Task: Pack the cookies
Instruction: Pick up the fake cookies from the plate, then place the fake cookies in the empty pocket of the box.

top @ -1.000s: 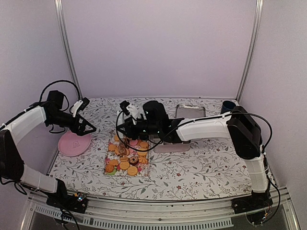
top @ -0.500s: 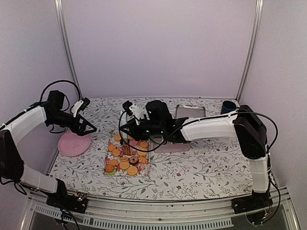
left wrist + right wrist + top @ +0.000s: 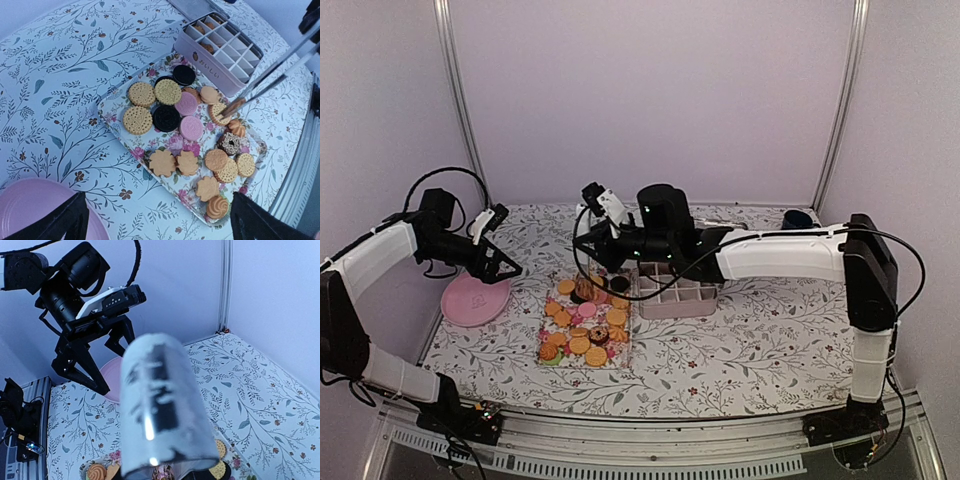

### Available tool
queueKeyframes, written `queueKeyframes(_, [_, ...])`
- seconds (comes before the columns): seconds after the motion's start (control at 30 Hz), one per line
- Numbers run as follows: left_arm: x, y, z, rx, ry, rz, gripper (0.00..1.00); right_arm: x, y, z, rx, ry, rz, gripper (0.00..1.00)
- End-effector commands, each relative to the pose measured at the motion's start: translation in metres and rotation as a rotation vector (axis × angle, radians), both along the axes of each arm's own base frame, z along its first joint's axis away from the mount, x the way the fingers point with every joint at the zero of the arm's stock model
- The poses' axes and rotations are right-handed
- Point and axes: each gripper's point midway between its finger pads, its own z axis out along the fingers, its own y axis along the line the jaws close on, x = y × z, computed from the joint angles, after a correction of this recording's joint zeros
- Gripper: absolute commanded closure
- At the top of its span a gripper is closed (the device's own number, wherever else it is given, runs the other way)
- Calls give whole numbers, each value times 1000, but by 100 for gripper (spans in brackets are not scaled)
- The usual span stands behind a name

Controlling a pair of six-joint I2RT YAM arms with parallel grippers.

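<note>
Here, the right gripper (image 3: 595,235) is closed on a pair of metal tongs (image 3: 270,75); in its own wrist view the tongs fill the foreground as a blurred silver shape and hide the fingers, so the hold is read mainly from the other two views. The tongs point almost straight down over the far middle part of a flowered tray (image 3: 107,107); their tips appear to pinch something tan, probably a biscuit, though it is too small to be sure. The right arm reaches in from the right, across a pale box (image 3: 675,295) divided into small compartments.

The cookies (image 3: 186,104) lie mostly flat on the tray near the middle of the table: tan rounds and flower shapes, two pink ones, three black ones and a chocolate-topped one; a few tan ones already sit in compartments of the box, which stands just right of the tray's far end.

The left gripper (image 3: 159,200) has its jaws spread wide with nothing between them; it hangs at the left of the table over a pink plate (image 3: 475,298), well apart from the tray. A flowered tablecloth (image 3: 740,350) covers the table; a dark blue cup (image 3: 796,219) stands at the far right corner.
</note>
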Motion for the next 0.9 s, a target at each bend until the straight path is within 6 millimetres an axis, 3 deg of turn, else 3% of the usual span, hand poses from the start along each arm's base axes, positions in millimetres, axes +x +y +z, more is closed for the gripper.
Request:
queueKeyframes(0.0, [4, -3, 7, 1, -27, -10, 1, 40, -46, 59, 49, -122, -117, 100])
queueKeyframes(0.17, [4, -3, 7, 1, -25, -10, 1, 85, -104, 67, 29, -156, -246, 100])
queueKeyframes(0.37, [5, -3, 6, 3, -24, -10, 1, 115, -155, 51, -40, -175, -370, 100])
queueKeyframes(0.47, [7, -3, 5, 5, -20, -8, 1, 122, -168, 38, -76, -179, -409, 100])
queueKeyframes(0.63, [8, -3, 5, 6, -15, -6, 1, 125, -173, 17, -110, -163, -418, 100])
queueKeyframes(0.87, [9, -2, 7, 11, -24, -4, 1, 118, -177, 10, -114, -143, -410, 100])
